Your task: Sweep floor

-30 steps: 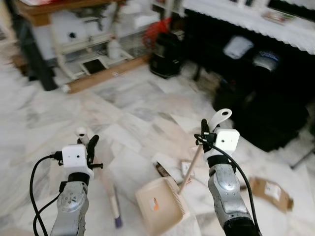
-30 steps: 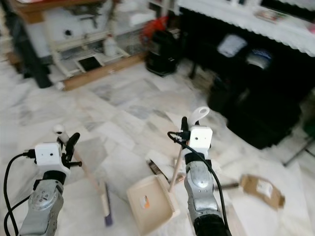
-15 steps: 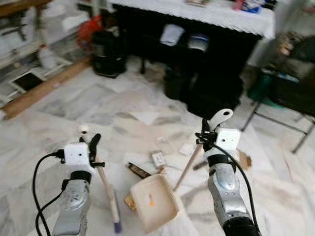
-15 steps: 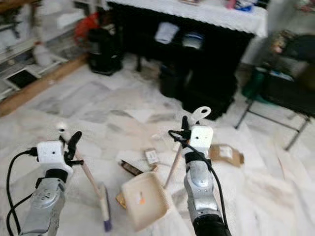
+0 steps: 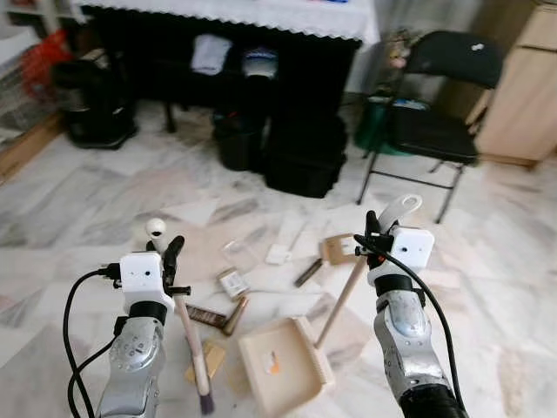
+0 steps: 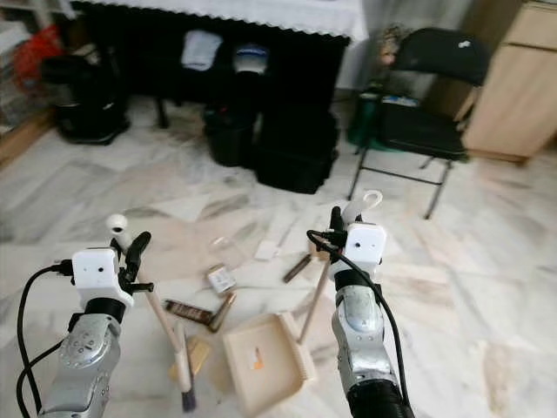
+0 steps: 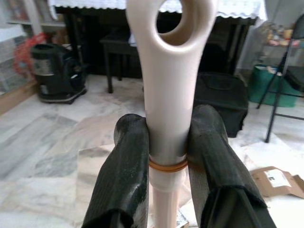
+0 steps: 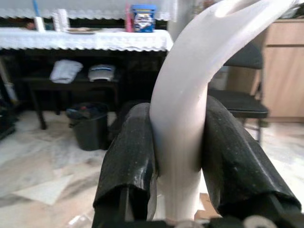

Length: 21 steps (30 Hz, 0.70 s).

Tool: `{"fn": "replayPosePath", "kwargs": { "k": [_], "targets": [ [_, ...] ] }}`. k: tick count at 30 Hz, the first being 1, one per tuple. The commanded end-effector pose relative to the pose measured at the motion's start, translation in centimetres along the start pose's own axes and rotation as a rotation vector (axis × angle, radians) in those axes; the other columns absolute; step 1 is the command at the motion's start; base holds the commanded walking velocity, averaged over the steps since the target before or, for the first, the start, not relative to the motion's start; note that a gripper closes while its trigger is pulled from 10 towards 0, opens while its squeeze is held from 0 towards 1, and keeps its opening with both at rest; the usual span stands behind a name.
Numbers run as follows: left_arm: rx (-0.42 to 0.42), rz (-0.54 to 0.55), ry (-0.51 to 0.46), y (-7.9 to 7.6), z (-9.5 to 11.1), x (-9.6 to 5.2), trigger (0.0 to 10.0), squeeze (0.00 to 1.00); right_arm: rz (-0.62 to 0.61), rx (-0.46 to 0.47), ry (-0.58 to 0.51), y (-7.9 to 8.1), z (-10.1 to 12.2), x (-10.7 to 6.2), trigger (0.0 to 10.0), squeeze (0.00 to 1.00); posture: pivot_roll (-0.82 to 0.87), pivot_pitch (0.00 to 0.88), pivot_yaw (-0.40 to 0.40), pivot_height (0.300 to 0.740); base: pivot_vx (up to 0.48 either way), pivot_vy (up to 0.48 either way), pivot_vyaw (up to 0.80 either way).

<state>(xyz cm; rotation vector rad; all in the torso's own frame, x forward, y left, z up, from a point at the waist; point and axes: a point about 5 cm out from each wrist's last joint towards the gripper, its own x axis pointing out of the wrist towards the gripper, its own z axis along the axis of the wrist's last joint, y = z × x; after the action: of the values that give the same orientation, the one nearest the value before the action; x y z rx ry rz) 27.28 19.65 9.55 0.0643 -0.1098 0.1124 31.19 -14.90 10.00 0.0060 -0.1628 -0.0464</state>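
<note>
Both silver arms rise from the lower edge of the head views, forearms near upright, wrists bent forward; the left gripper [image 5: 171, 261] sits on the robot's left, its two black fingers [image 7: 124, 171] pinching the cream handle of the broom [image 5: 185, 335] just below the hanging-hole at its top end; the broom's stick slants down from the gripper, and its brush end with a purple tip rests on the marble floor [image 5: 78, 200] near the lower edge, just beside the dustpan [image 5: 283, 376].

The right gripper [image 5: 372, 237] is held a little higher, on the robot's right; its fingers [image 8: 130, 156] are clamped on both sides of the curved white grip of the dustpan's handle [image 5: 348, 292]; the wooden stick slopes down and toward the left arm to the beige dustpan, which lies flat on the floor between the two arms with its rim toward the litter.

Litter lies on the floor ahead of the dustpan: a dark wrapper [image 5: 204, 315] and a small brown stick touching its end, a small carton [image 5: 231, 282], a white scrap [image 5: 278, 253], a flat cardboard piece [image 5: 335, 249], and a yellowish packet [image 5: 212, 359] just beside the broom's stick.

Beyond, a black table with a white lace cloth [image 5: 235, 10] stands over dark bags and a bin; a black folding chair [image 5: 431, 117] stands beside a wooden cabinet [image 5: 522, 87] at the far right.
</note>
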Motion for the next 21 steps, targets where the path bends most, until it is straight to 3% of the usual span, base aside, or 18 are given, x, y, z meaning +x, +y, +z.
{"fn": "replayPosePath", "kwargs": {
  "k": [1, 15, 21],
  "targets": [
    [0.009, -0.006, -0.052, 0.08, 0.99, 0.26, 10.0, 0.00, 0.002, 0.011, -0.041, 0.23, 0.77, 0.30, 10.0, 0.00, 0.09, 0.064, -0.036, 0.740, 0.000, 0.000, -0.78],
    [0.013, -0.009, -0.057, 0.09, 1.04, 0.33, 10.0, 0.00, 0.006, 0.012, -0.047, 0.32, 0.83, 0.34, 10.0, 0.00, 0.09, 0.051, -0.035, 0.740, 0.000, 0.000, -0.78],
    [0.014, -0.005, -0.058, 0.11, 1.07, 0.35, 10.0, 0.00, 0.009, 0.015, -0.060, 0.37, 0.96, 0.30, 10.0, 0.00, 0.09, 0.054, -0.035, 0.740, 0.000, 0.000, 0.00]
  ]
}}
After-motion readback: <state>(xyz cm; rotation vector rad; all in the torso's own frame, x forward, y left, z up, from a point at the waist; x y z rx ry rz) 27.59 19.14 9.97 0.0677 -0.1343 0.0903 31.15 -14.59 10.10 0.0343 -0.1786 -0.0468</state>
